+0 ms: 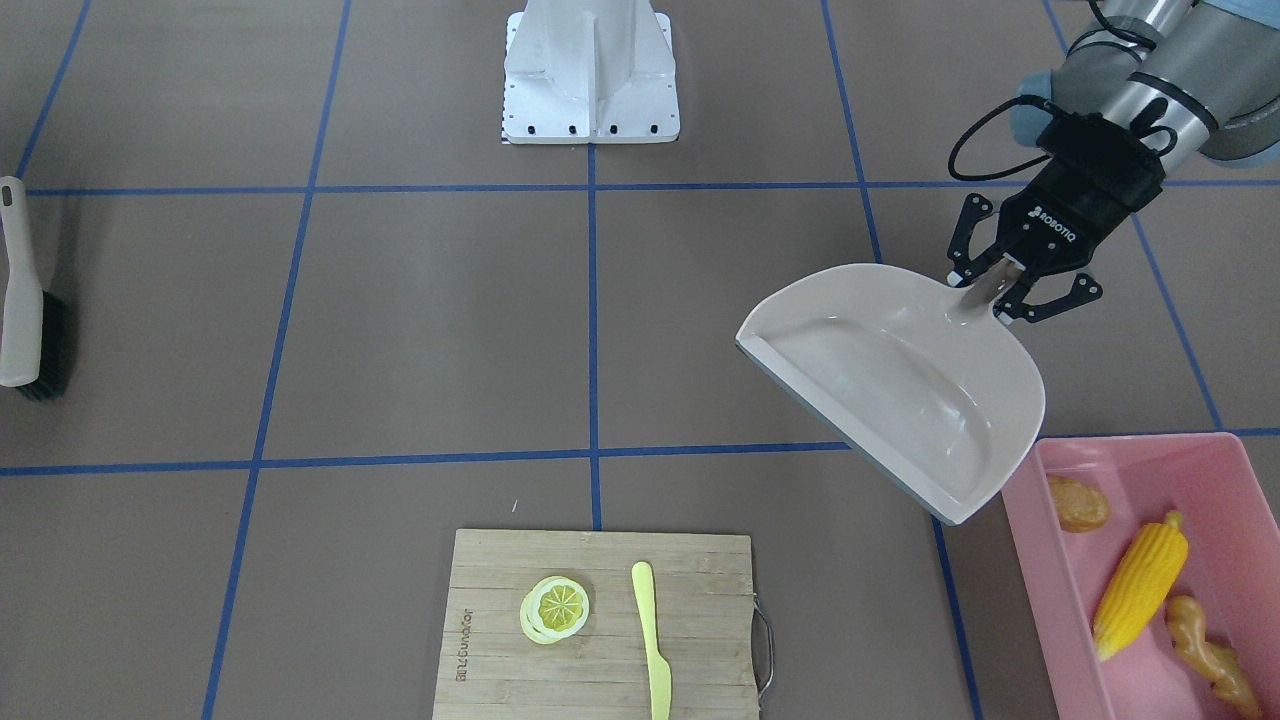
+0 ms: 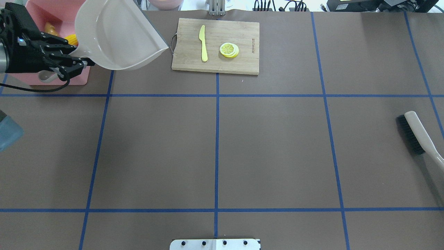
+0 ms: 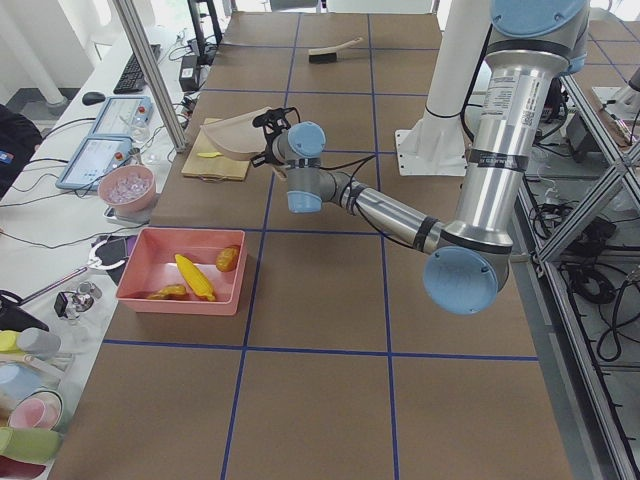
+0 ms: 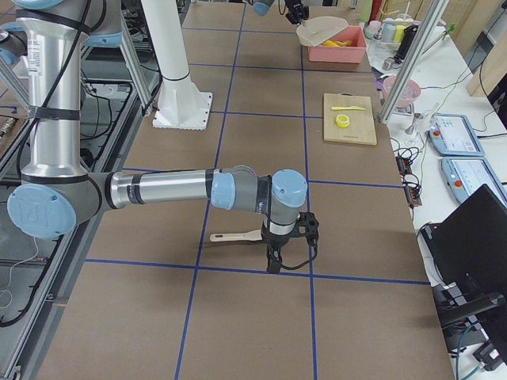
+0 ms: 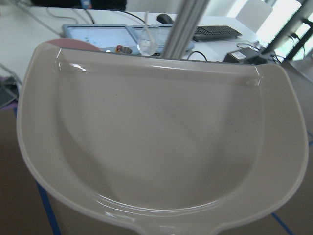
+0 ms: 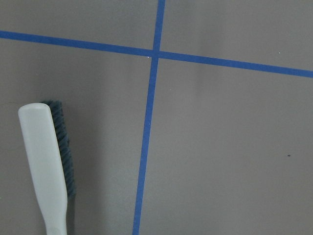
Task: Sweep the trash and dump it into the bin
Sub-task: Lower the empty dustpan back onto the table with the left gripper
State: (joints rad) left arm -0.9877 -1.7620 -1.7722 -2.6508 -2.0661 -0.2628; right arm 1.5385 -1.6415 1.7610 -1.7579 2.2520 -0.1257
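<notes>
In bin (image 1: pixel 1140 441), far left: corn (image 1: pixel 1140 588), ginger (image 1: pixel 1210 650), lump (image 1: pixel 1077 503). Looks dumped already. Clamped by handle in left gripper (image 1: pixel 988 290), tilted beside bin: empty dustpan (image 1: pixel 900 380). Next, probably set dustpan down, let go. Right gripper wide open, near brush (image 1: pixel 22 300).

The left arm (image 3: pixel 390 210) is reaching far out from its base, its forearm stretching low and nearly level over the worktop (image 3: pixel 320 300). The left wrist (image 3: pixel 300 160) is angling away toward the far side. The left jaws are gripping the handle of a dustpan (image 1: pixel 900 390) and holding it tilted, clear of the worktop. The right arm (image 4: pixel 158 190) is standing with its upper link upright and its forearm lying level. The right wrist (image 4: pixel 287 190) is aiming the right jaws straight down, well above the worktop. They are spread wide.
</notes>
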